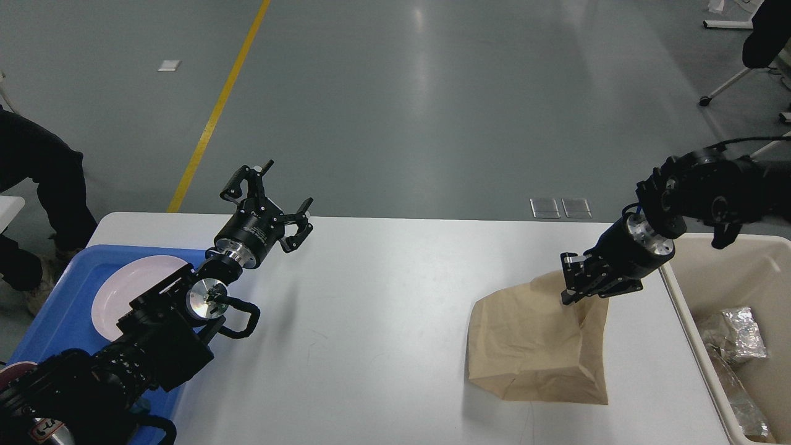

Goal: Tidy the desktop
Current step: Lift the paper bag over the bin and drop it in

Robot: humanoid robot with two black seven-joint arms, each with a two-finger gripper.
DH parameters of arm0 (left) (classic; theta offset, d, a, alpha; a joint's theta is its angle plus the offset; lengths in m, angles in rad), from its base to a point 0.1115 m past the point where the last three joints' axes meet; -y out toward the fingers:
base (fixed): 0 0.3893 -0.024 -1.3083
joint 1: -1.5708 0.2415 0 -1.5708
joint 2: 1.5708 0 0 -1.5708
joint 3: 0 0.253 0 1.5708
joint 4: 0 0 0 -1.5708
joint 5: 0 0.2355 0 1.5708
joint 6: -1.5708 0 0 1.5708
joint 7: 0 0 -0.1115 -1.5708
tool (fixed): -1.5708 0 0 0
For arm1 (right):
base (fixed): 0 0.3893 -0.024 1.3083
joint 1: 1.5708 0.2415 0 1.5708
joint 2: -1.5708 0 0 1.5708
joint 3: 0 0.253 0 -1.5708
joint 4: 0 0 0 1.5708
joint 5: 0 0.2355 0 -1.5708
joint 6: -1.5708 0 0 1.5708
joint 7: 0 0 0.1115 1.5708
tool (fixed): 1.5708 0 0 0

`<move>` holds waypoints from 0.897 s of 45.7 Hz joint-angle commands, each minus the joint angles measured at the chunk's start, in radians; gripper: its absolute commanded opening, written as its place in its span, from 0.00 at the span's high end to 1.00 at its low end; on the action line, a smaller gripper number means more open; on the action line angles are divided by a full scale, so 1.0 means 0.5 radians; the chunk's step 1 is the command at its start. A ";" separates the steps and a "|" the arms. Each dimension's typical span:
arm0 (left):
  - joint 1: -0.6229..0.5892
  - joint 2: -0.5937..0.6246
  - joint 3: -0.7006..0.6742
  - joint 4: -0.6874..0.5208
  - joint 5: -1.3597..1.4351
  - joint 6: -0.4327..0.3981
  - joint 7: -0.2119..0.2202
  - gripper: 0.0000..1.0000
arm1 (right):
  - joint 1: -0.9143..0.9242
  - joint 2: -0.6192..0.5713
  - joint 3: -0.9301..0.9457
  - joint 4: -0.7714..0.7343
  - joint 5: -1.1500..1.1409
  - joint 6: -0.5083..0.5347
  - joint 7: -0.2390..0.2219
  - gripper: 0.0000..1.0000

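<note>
Blue plastic tray (59,296) at desk's left edge holds a round white plate (123,290). Beige bin (686,296) on the right has crumpled foil (738,334) inside. Smooth white desk (383,321) fills the mid view w/ a creased brown paper bag (531,346). Right gripper (571,285) pinches the bag's top corner; left gripper (275,198) spread wide, holding nothing.

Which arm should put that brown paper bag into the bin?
Right, probably: the right gripper is already at the paper bag's top edge, beside the beige bin. The left gripper hangs open, far across the desktop.
</note>
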 commanded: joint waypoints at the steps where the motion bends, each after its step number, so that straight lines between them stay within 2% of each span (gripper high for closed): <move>1: 0.000 0.000 0.000 0.000 0.000 0.000 0.000 0.03 | 0.132 -0.088 -0.039 0.000 0.050 0.074 0.001 1.00; 13: 0.000 0.000 0.000 0.000 0.000 0.000 0.000 0.03 | 0.549 -0.220 -0.257 -0.010 0.050 0.099 -0.002 1.00; 24: 0.000 0.000 0.000 0.000 0.000 0.000 0.000 0.03 | 0.856 -0.227 -0.444 -0.101 0.035 0.102 -0.014 1.00; 36: 0.000 0.000 0.000 0.000 0.000 0.000 0.000 0.03 | 0.862 -0.224 -0.638 -0.344 -0.045 0.056 -0.023 1.00; 41: 0.000 0.000 0.000 0.000 0.000 0.000 0.000 0.03 | 0.792 -0.242 -0.671 -0.564 -0.118 0.004 -0.023 1.00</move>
